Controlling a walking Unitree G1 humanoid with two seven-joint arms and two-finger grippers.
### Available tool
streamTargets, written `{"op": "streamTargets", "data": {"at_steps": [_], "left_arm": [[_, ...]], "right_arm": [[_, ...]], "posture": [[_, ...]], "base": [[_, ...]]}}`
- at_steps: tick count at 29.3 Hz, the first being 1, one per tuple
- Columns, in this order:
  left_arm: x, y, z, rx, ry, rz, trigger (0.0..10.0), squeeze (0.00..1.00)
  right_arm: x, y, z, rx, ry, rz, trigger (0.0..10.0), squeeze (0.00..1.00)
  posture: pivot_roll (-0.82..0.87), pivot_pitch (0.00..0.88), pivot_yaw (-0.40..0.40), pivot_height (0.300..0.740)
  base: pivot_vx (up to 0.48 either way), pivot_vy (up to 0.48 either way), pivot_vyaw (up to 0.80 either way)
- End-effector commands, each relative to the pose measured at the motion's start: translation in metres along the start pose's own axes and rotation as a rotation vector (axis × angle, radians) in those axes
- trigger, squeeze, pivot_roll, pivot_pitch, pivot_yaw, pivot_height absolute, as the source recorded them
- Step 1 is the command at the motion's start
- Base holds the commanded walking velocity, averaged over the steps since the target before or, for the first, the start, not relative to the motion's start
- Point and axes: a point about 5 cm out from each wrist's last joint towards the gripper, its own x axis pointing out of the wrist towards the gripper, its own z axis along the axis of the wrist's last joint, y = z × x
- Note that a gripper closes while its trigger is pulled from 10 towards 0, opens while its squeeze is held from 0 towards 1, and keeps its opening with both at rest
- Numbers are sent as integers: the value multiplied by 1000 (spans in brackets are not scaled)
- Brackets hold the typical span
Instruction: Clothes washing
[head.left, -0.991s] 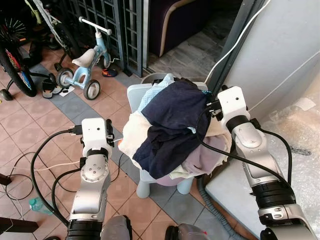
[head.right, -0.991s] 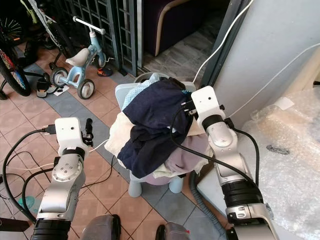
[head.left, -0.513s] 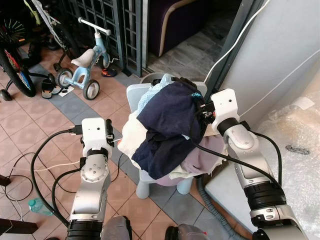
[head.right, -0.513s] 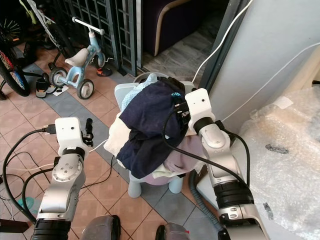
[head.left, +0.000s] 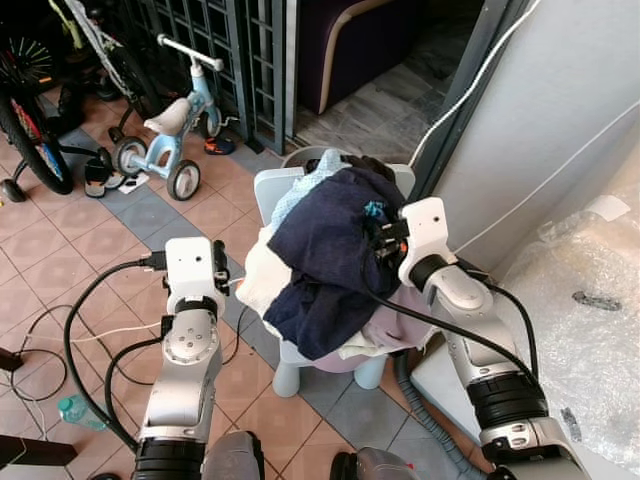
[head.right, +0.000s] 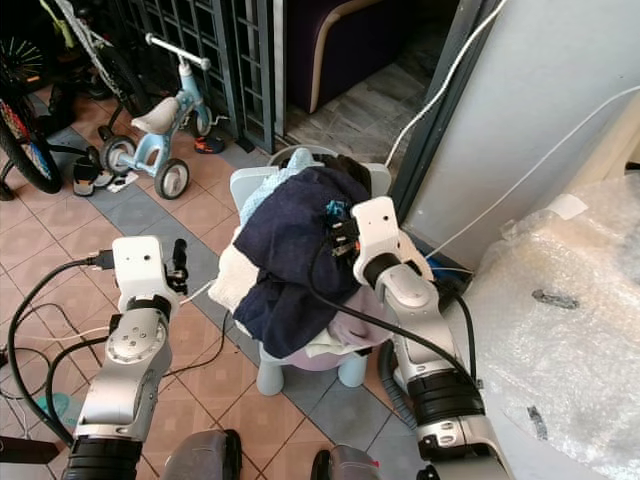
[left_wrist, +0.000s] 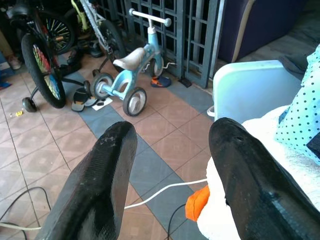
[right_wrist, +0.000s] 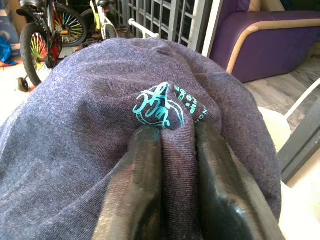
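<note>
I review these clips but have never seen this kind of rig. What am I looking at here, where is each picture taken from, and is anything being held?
This is a humanoid robot with two silver arms. The two wide pictures come from its head camera, looking down. The two close pictures come from cameras on its wrists, looking along black fingers. A pile of laundry sits on a pale blue chair. The right gripper has pinched a fold of the dark navy garment on top of the pile. The left gripper is open beside the chair, holding nothing. A child's tricycle and bicycles stand behind on the tiled floor.
</note>
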Motion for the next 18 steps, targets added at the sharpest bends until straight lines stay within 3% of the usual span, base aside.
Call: {"op": "streamTargets", "data": {"at_steps": [1,13,18], "left_arm": [[1,-2,-2,-1,13,-10,10000,0],[3,-3,-1,-1,6,-13,10000,0],[4,-3,0,-3,5,-14,10000,0]], "right_arm": [[-1,-8,3,20,-28,-45,0,0],[-2,-14,23,139,-163,-99,0,0],[1,-20,51,210,-265,-94,0,0]], "posture": [[49,65,-22,740],[52,43,-22,740],[47,44,-18,740]], "base": [[0,0,0],[0,0,0],[0,0,0]]}}
